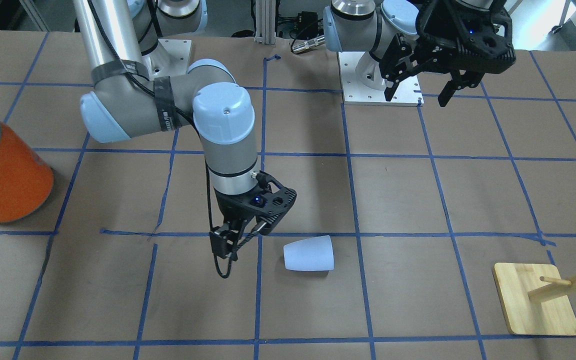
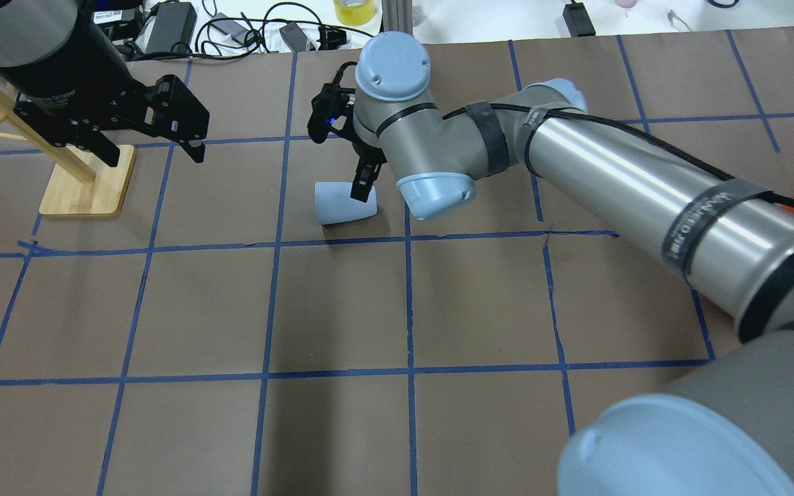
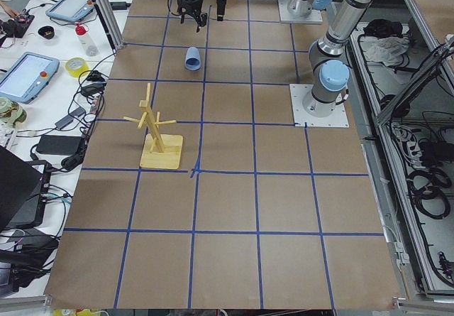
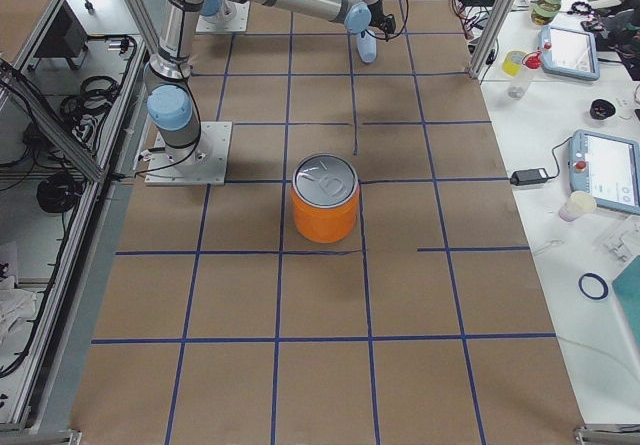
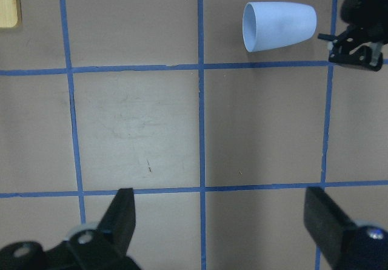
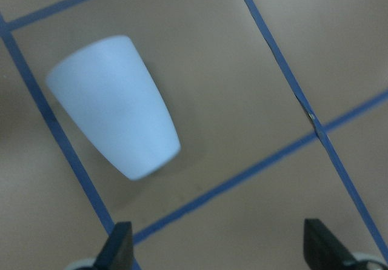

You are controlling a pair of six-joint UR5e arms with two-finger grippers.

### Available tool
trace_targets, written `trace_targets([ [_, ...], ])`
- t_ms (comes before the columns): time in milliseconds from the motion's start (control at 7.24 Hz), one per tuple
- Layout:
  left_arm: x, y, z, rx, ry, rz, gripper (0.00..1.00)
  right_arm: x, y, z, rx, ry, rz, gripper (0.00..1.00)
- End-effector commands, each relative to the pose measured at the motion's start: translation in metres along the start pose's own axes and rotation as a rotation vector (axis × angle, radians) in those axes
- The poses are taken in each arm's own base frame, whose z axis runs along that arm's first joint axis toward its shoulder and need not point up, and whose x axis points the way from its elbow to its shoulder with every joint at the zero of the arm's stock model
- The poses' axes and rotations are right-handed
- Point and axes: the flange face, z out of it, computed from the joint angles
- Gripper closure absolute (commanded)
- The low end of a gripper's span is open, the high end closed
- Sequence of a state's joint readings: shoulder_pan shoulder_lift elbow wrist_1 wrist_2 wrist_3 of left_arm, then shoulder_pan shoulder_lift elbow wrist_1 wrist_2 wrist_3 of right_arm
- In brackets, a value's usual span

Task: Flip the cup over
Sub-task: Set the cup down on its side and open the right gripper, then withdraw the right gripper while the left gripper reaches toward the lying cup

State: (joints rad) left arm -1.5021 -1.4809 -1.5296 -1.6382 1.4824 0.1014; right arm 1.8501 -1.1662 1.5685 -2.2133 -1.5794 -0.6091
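The pale blue cup (image 1: 309,254) lies on its side on the brown table, mouth toward my left side. It also shows in the overhead view (image 2: 345,202), the left wrist view (image 5: 279,25) and the right wrist view (image 6: 115,133). My right gripper (image 1: 243,237) is open and empty. It hangs low just beside the cup's narrow base end; in its wrist view the cup lies ahead and to the left of the fingers (image 6: 121,252). My left gripper (image 1: 418,95) is open and empty, held high, well away from the cup and near its own base.
A large orange can (image 1: 5,170) with a silver top stands on my right side of the table. A wooden peg stand (image 1: 538,300) on a square base stands on my left side, past the cup. Blue tape lines grid the table.
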Motion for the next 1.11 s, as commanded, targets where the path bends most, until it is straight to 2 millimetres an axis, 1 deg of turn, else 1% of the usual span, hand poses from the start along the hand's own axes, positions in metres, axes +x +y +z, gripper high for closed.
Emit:
trace_targets([
  [0, -0.013, -0.018, 0.024, 0.0, 0.035, 0.121, 0.0, 0.093, 0.1, -0.047, -0.133, -0.028, 0.43, 0.0],
  [138, -0.02, -0.027, 0.054, -0.036, 0.141, 0.088, 0.0, 0.117, 0.134, -0.078, -0.157, -0.009, 0.612, 0.0],
  [276, -0.047, -0.034, 0.079, -0.064, 0.226, 0.02, 0.0, 0.123, 0.154, -0.095, -0.188, -0.011, 0.728, 0.0],
  [415, -0.063, -0.041, 0.112, -0.089, 0.338, 0.023, 0.0, 0.126, 0.162, -0.112, -0.197, -0.009, 0.794, 0.0],
  [553, -0.062, -0.053, 0.151, -0.082, 0.452, 0.063, 0.0, 0.118, 0.168, -0.131, -0.204, -0.004, 0.863, 0.0],
  [691, -0.065, -0.064, 0.181, -0.05, 0.47, 0.073, 0.0, 0.1, 0.178, -0.164, -0.216, -0.008, 0.871, 0.0],
  [829, -0.06, -0.07, 0.211, -0.043, 0.584, 0.051, 0.0, 0.095, 0.183, -0.18, -0.212, -0.005, 0.876, 0.0],
  [967, -0.062, -0.079, 0.235, -0.027, 0.625, 0.068, 0.0, 0.09, 0.178, -0.201, -0.203, -0.008, 0.925, 0.0],
])
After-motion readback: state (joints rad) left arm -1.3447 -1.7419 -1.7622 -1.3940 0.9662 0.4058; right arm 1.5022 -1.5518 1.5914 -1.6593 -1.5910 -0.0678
